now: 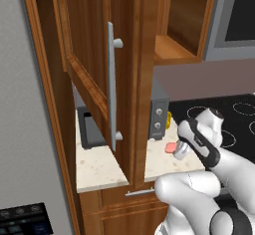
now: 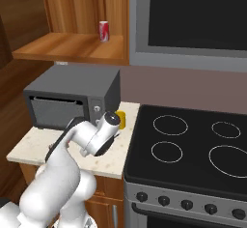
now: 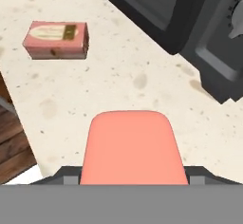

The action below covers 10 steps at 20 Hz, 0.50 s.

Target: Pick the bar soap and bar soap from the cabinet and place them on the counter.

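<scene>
The desk (image 3: 118, 76) is a beige speckled stone slab with a pale edge, set between the reddish-brown cabinet (image 1: 94, 55) – its raised-panel door swung open, long silver handle (image 1: 112, 87) upright – and the black stovetop (image 2: 193, 145). A dark microwave (image 2: 72, 96) stands at the back of the desk, a yellow object (image 2: 122, 120) just beside it. An open wooden shelf above carries a red can (image 2: 103, 31).

In the hand view, the claw (image 3: 133, 182) holds a salmon-pink bar soap (image 3: 132, 147) between its jaws, low over the desk. A second bar soap (image 3: 57, 39) – a pink boxed one – lies flat on the desk, well apart, near the edge.
</scene>
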Available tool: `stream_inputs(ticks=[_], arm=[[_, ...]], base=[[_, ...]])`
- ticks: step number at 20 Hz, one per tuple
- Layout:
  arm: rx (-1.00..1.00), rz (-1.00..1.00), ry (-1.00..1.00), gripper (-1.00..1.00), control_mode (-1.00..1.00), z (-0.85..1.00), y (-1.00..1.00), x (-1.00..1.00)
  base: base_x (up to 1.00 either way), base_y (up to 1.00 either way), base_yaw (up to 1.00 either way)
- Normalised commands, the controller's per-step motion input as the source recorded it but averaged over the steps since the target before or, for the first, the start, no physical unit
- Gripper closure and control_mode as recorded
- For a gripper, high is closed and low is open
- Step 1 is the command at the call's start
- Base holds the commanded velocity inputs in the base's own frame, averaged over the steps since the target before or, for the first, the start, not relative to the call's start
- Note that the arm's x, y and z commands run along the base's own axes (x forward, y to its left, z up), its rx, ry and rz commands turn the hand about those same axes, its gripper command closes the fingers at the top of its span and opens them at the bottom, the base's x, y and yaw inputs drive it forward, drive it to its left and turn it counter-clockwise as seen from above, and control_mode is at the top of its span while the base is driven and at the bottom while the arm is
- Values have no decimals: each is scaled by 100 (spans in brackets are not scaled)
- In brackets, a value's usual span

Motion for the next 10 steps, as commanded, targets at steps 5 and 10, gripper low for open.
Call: stream_inputs(ticks=[5, 10], arm=[[0, 0, 0, 100, -100, -36, 0, 36], [0, 0, 1, 100, -100, -41, 0, 23]], base=[[0, 0, 0], [0, 0, 0]])
